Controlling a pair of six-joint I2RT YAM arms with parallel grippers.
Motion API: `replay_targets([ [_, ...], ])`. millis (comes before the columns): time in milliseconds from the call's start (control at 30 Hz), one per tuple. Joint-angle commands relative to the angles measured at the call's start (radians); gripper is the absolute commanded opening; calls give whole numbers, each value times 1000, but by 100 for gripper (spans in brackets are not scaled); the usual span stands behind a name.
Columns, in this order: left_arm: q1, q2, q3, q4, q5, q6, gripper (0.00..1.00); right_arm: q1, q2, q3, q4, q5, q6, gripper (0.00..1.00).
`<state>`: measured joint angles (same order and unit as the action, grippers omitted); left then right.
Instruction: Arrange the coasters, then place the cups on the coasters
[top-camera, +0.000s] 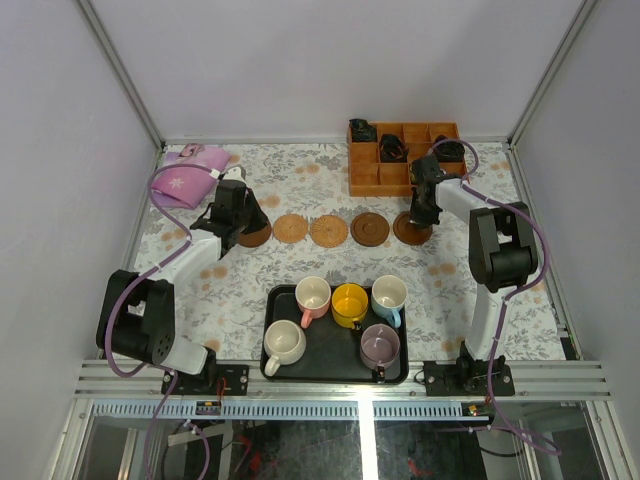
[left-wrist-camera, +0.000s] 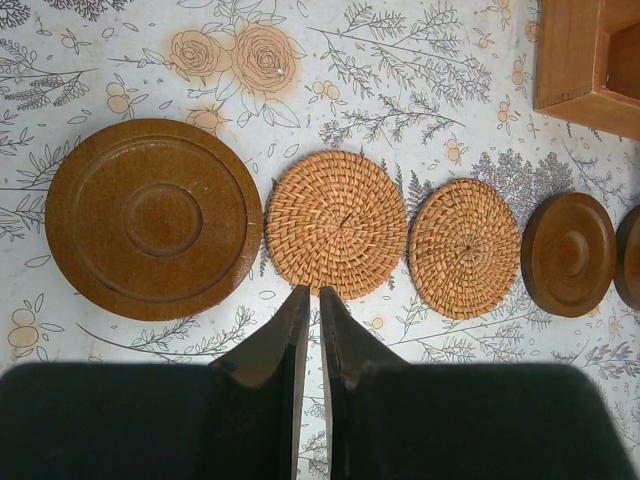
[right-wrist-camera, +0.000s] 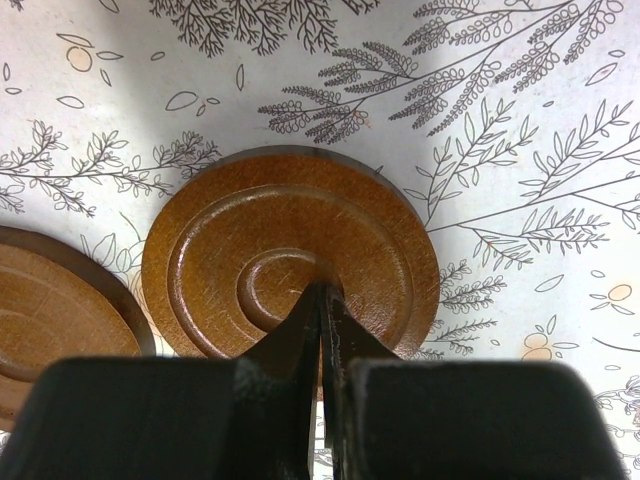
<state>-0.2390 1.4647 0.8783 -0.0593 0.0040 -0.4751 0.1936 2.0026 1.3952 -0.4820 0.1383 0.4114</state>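
Five coasters lie in a row across the table's middle: a dark wooden one (top-camera: 258, 238), two woven (top-camera: 291, 229) (top-camera: 329, 231), and two more dark wooden (top-camera: 370, 229) (top-camera: 409, 232). My left gripper (top-camera: 243, 228) (left-wrist-camera: 310, 293) is shut and holds nothing; its tips hover just short of the first woven coaster (left-wrist-camera: 336, 224), beside the big wooden coaster (left-wrist-camera: 153, 219). With its tips at the centre of the rightmost wooden coaster (right-wrist-camera: 290, 255), my right gripper (top-camera: 418, 218) (right-wrist-camera: 322, 287) is shut. The cups, cream-white (top-camera: 284, 343), pink (top-camera: 313, 295), yellow (top-camera: 350, 303), light blue (top-camera: 388, 297) and mauve (top-camera: 380, 347), stand in the black tray (top-camera: 335, 345).
An orange wooden compartment box (top-camera: 403, 155) (left-wrist-camera: 585, 55) with black coiled items stands at the back right, close behind the right gripper. A purple cloth-like item (top-camera: 190, 175) lies at the back left. Metal frame posts and walls bound the table.
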Motion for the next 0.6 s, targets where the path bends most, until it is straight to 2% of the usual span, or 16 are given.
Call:
replay_targets([
  [0,9,4,9,49,1,-4,8,-10,-47,-12,-43,9,-4,0],
  [400,10,5,22,49,-7,6,8,-9,-58,38,-46,-21,-33,0],
  [567,16,-5,35,49,-28,18,8,-9,-90,85,-39,-60,-51,4],
])
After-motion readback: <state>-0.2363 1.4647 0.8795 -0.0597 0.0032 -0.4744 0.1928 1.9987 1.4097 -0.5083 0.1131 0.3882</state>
